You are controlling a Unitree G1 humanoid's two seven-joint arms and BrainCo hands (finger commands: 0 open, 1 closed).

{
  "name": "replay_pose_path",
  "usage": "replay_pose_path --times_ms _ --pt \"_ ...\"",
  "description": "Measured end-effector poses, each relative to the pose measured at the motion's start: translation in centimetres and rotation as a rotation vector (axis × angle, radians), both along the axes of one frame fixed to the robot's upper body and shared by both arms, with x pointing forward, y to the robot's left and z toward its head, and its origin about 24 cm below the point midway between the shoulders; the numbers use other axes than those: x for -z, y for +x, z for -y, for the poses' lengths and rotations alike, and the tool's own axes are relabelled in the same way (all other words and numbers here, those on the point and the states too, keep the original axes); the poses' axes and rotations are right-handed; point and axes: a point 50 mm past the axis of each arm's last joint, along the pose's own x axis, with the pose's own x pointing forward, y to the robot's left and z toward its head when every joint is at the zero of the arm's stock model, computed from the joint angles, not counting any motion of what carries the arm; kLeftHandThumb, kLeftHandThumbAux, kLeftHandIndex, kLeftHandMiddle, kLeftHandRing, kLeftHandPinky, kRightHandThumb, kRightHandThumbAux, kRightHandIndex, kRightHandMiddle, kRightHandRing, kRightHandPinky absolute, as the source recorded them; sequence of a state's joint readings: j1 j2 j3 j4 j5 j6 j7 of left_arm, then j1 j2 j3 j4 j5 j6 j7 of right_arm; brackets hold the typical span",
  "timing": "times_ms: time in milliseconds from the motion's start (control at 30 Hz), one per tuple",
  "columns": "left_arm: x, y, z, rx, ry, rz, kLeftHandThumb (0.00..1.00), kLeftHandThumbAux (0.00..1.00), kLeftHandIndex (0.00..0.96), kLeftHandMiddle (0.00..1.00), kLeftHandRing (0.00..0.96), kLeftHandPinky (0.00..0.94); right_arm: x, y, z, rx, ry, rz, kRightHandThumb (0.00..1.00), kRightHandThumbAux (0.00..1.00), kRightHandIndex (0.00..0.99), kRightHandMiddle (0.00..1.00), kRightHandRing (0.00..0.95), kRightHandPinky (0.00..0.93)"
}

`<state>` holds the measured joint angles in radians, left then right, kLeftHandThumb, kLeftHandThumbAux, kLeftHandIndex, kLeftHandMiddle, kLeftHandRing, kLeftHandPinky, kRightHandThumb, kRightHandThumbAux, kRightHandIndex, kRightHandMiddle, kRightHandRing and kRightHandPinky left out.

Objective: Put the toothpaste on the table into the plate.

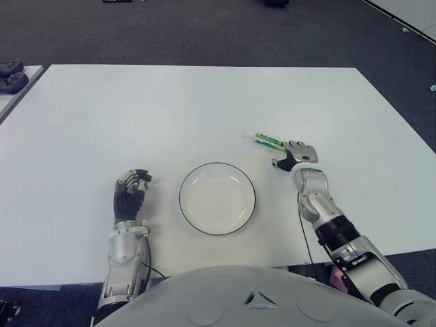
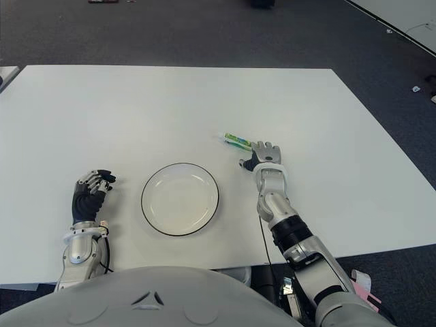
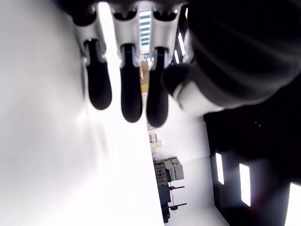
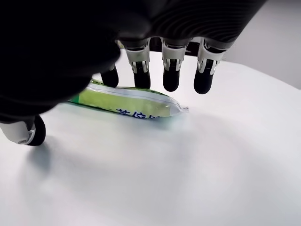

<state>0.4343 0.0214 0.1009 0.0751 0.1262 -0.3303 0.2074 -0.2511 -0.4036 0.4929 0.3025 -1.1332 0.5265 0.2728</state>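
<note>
Two hands over a white rectangular table (image 1: 136, 116). Small green and white toothpaste tube (image 1: 268, 141) lies flat on the tabletop, beyond and to the right of the round white plate with thin dark rim (image 1: 217, 198), well apart from it, not in it. Plate holds nothing. Right hand (image 1: 297, 156), grey and black, is just beside the near end of the tube, palm down; in its wrist view the fingers (image 4: 170, 70) are spread and extended above the tube (image 4: 127, 103), tips close over it but not closed round it, thumb off to one side near the table. Nothing grasped. Left hand (image 1: 131, 193) shows left of the plate, fingers loosely curled and close together, holding nothing; can't tell if it touches the table. Dark carpet floor (image 1: 204, 30) beyond the far table edge.
</note>
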Motion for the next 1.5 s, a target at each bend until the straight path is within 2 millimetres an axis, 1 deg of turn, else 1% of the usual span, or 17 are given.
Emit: replay_pose_path --times_ms 467,1000,1133,1300,1500 --pt "0.0 -0.3 -0.1 -0.005 0.003 0.000 0.718 0.719 0.434 0.495 0.485 0.492 0.5 0.6 -0.3 0.026 0.002 0.050 0.438 0.344 0.000 0.000 0.000 0.000" --pt "0.0 -0.3 -0.1 -0.001 0.007 0.010 0.718 0.717 0.435 0.494 0.489 0.494 0.6 0.9 -0.3 0.024 0.022 0.100 0.446 0.421 0.000 0.000 0.000 0.000" --pt "0.0 -0.2 -0.1 0.000 0.007 0.012 0.718 0.717 0.435 0.495 0.493 0.503 0.7 0.9 -0.4 0.008 0.032 0.134 0.445 0.403 0.000 0.000 0.000 0.000" --pt "0.0 -0.2 -0.1 0.001 0.007 0.013 0.718 0.717 0.434 0.494 0.487 0.492 0.7 0.9 -0.6 -0.029 0.048 0.217 0.466 0.336 0.000 0.000 0.000 0.000" --pt "-0.1 -0.1 -0.1 0.002 0.007 0.015 0.718 0.718 0.435 0.494 0.487 0.493 1.6 0.5 -0.4 -0.057 0.062 0.293 0.500 0.279 0.000 0.000 0.000 0.000"
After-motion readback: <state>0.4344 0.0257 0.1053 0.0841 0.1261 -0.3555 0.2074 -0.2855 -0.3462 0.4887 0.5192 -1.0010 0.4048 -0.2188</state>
